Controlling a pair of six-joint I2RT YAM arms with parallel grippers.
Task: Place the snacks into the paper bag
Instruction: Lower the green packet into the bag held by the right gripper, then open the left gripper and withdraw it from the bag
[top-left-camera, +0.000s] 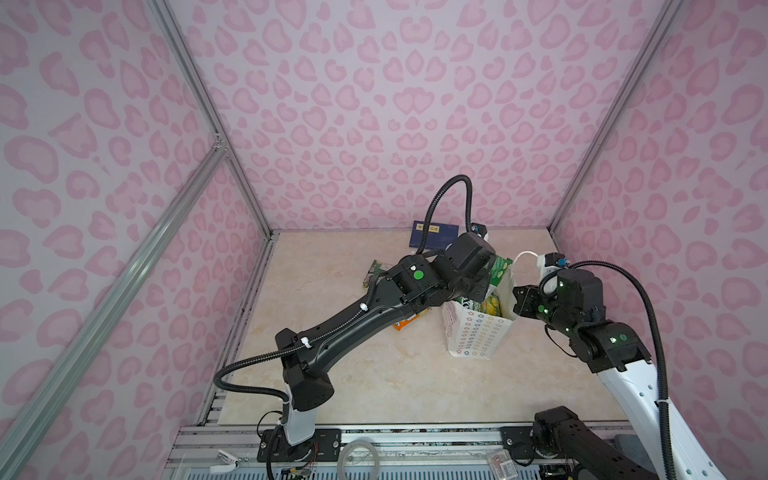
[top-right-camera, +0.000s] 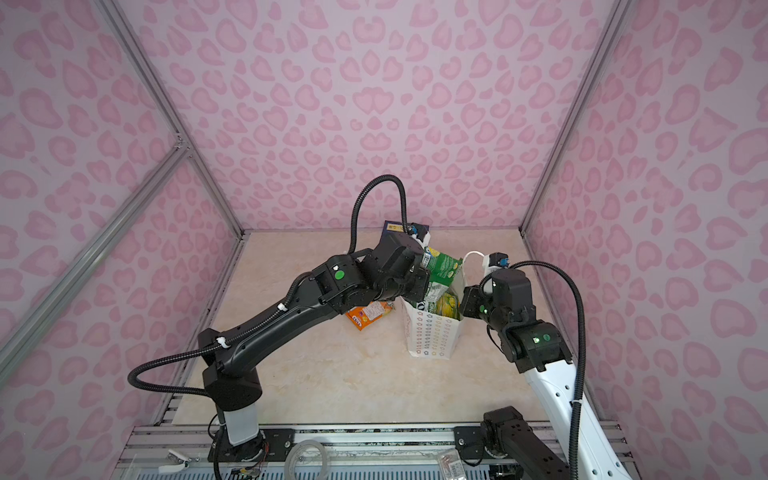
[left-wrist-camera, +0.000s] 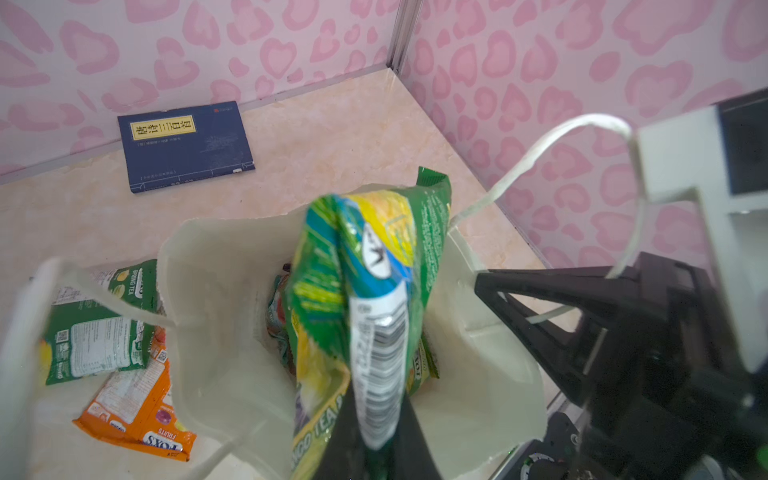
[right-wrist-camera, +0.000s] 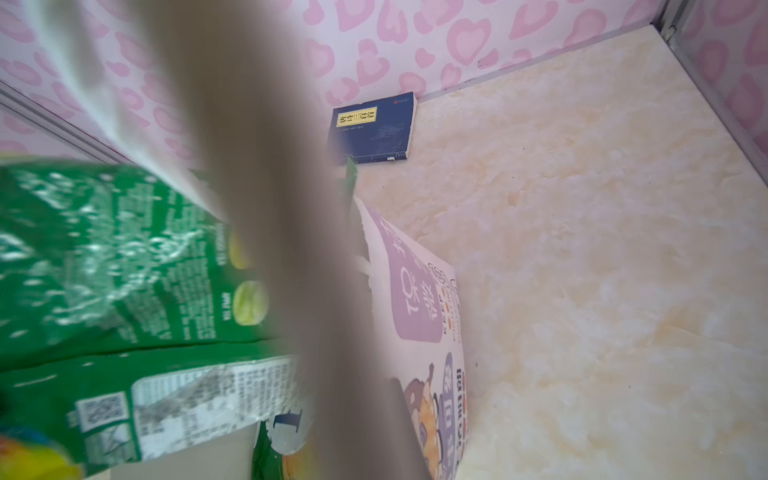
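The green-and-yellow pouch (left-wrist-camera: 365, 291) is held barcode-side up over the open mouth of the paper bag (left-wrist-camera: 224, 332). One short end is clamped between the closed fingers of the left gripper (left-wrist-camera: 376, 436). The pouch looks light, thin and glossy, likely to slip and to fold under its own weight, so a pinch on the flat sealed edge seems the surest hold. More pouches stand inside the bag, but the held one hides how many. In a top view the bag stands upright at about 3 o'clock from the middle of the table (top-left-camera: 374, 386). The right gripper (left-wrist-camera: 488, 289) is pressed together at the bag's 3 o'clock rim, apparently pinching the paper to keep the mouth spread, though the contact itself is hard to make out. A white cord handle (left-wrist-camera: 590, 118) loops over it. An orange FOX'S pouch (top-right-camera: 370, 314) lies just beside the bag at 9 o'clock. A green spring-tea pouch (left-wrist-camera: 95, 332) lies at 10 o'clock, partly under the left arm. A dark blue book (left-wrist-camera: 187, 145) lies at 11 o'clock against the back wall. A blurred strip blocks much of the right wrist view.
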